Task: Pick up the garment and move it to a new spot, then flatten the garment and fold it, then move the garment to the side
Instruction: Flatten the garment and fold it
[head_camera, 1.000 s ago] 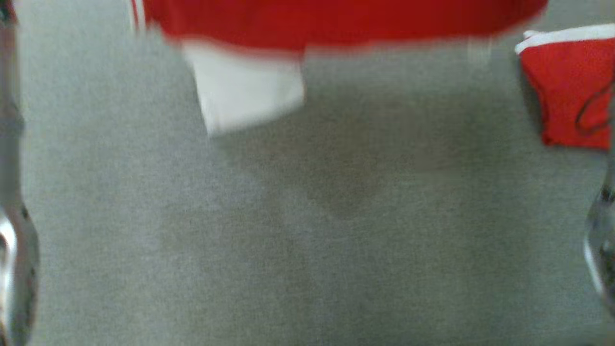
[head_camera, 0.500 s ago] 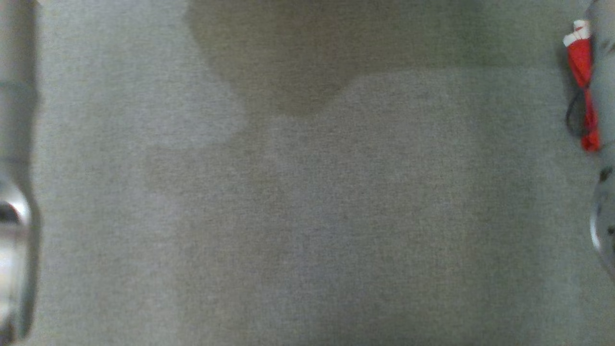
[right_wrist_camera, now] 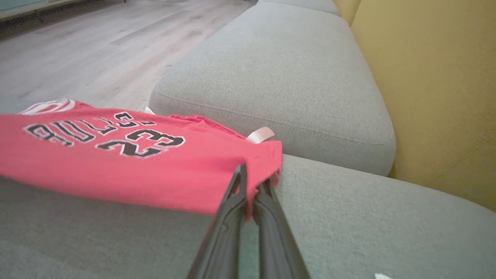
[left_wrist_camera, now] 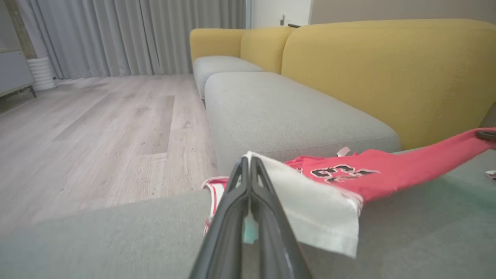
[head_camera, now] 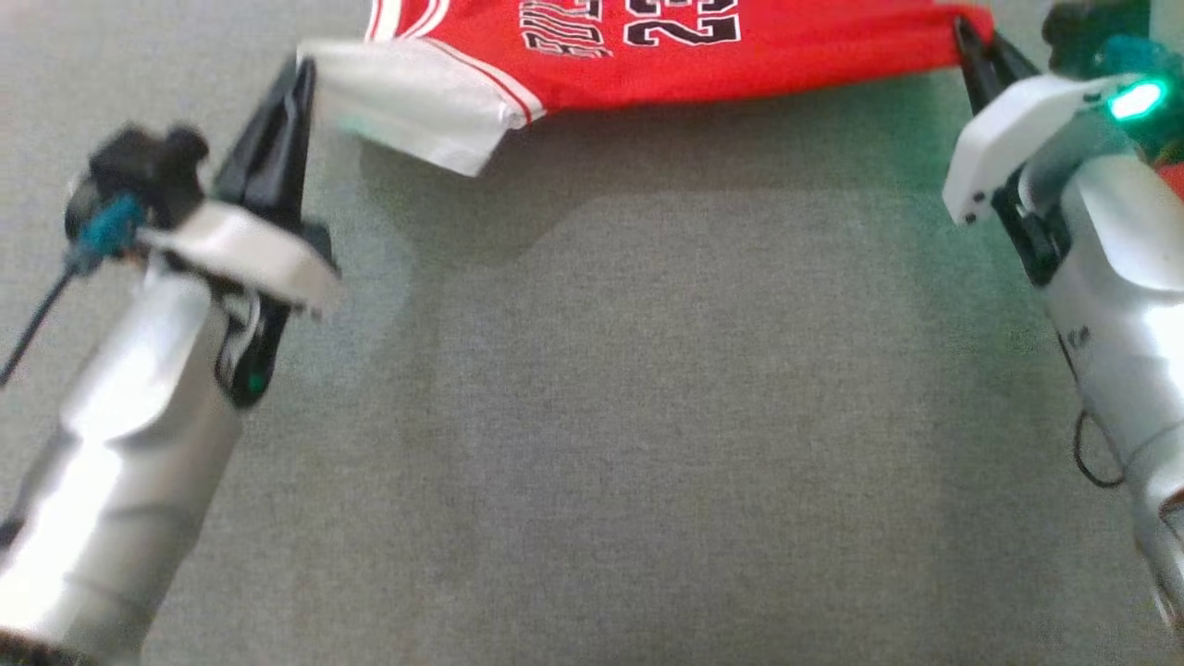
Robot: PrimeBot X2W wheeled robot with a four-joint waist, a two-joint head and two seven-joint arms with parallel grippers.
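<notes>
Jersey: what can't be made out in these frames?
- Head view: jersey upper part cut off by the top edge; lettering partly lost.
- Left wrist view: left claw covers its own grip on the white panel.
- Right wrist view: jersey's far end cut off by the left edge; underside hidden.

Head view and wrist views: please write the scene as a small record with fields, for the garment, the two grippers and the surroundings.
garment: red jersey with a white end and black number 23
garment state: stretched between both grippers, near edge raised, shadow on the cushion beneath
left gripper: shut on the white end
right gripper: shut on the jersey's red corner
surface: grey sofa cushion
background: yellow backrest, wooden floor, grey curtains
</notes>
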